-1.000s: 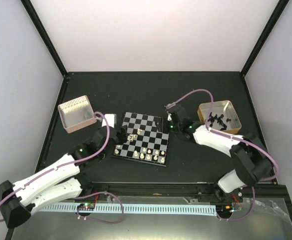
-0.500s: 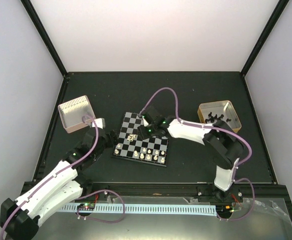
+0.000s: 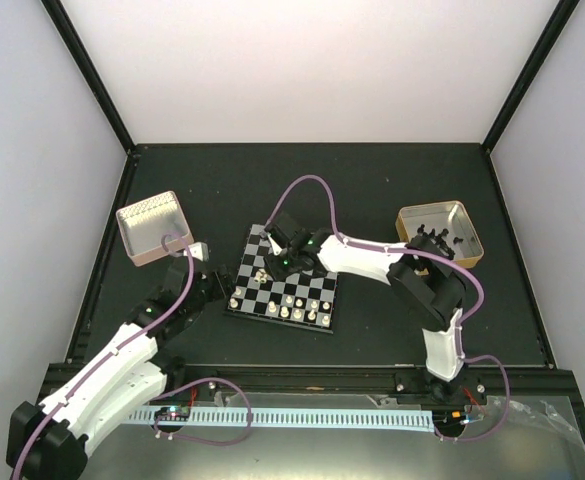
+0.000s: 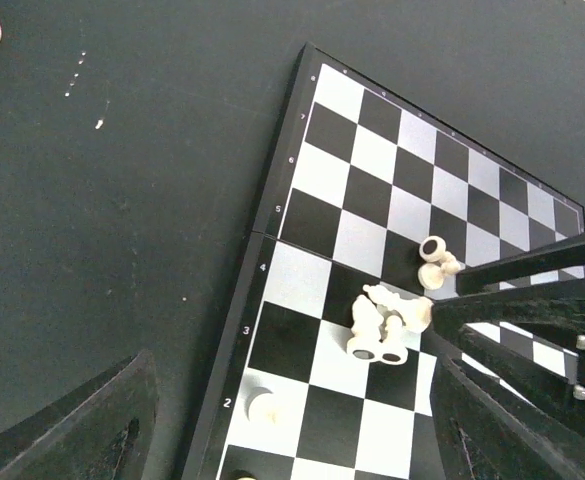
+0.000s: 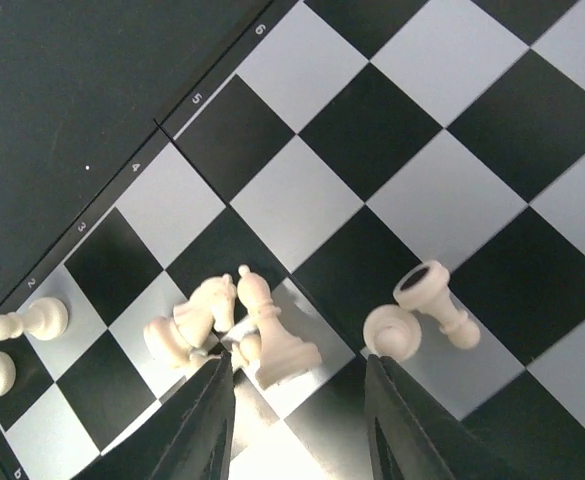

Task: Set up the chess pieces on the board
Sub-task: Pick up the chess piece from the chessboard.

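The board (image 3: 302, 268) lies mid-table with a row of cream chess pieces (image 3: 297, 311) standing along its near edge. A small heap of toppled pieces (image 5: 197, 318) lies on the board's left half, and a fallen bishop (image 5: 272, 335) leans against it. My right gripper (image 5: 302, 420) hovers low over this heap, open, with the bishop between its fingers (image 5: 207, 420) close to the left one. A tipped rook (image 5: 437, 298) and a pawn (image 5: 390, 332) lie just beyond the right finger. My left gripper (image 4: 292, 440) stands open over the board's left edge with nothing between its jaws.
A pinkish tin (image 3: 154, 226) sits at the left. At the right, a tan tin (image 3: 439, 233) holds black pieces. Two pawns (image 5: 30, 320) stand near the board's corner. The right arm (image 3: 372, 258) stretches across the board's far right side.
My right arm has swung left from the board's right edge to the board's left half, and its jaws have narrowed. My left gripper has drawn back a little to the left.
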You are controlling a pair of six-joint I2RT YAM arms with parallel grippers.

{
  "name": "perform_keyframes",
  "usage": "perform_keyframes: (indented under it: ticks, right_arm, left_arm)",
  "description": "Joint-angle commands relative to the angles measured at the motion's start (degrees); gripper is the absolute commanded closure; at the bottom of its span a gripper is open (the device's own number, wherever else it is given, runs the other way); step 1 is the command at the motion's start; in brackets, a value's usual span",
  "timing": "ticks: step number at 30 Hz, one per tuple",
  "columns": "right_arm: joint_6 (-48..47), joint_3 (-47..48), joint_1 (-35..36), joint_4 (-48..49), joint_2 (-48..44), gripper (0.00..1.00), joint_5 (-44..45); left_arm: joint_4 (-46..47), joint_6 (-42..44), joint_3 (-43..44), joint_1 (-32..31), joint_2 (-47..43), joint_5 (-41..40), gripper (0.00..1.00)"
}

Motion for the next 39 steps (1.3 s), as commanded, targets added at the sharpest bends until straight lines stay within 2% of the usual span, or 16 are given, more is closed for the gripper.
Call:
perform_keyframes:
  ticks: [1, 10, 16, 26, 33, 39]
  right_arm:
    - [-1.1, 2.6, 0.2, -0.9, 2.7, 0.63, -0.9]
    - [-1.6, 4.4, 0.2, -1.5, 4.8, 0.66, 0.7]
    - [-1.7, 3.9, 0.2, -1.5, 5.5, 0.72, 1.0]
    - [-2.6, 5.1, 0.3, -1.7, 7.4, 0.7, 1.3]
    - [-2.3, 5.0, 0.3, -1.1, 7.4, 0.83, 1.9]
    - [-1.5, 2.1, 0.4, 2.5, 4.3, 0.84, 3.7]
  left_arm:
    - [1.8, -0.7, -0.1, 0.9, -0.7, 2.3, 0.24]
    - [1.9, -1.0, -0.5, 1.3, -0.8, 3.6, 0.25]
    - [2.0, -1.2, -0.7, 1.4, -1.0, 4.2, 0.25]
    - [2.7, -1.3, -1.0, 1.5, -0.7, 4.9, 0.25]
    - [2.8, -1.3, -1.1, 1.6, -0.7, 5.3, 0.25]
    - [3.8, -1.8, -1.4, 1.6, -0.6, 6.5, 0.25]
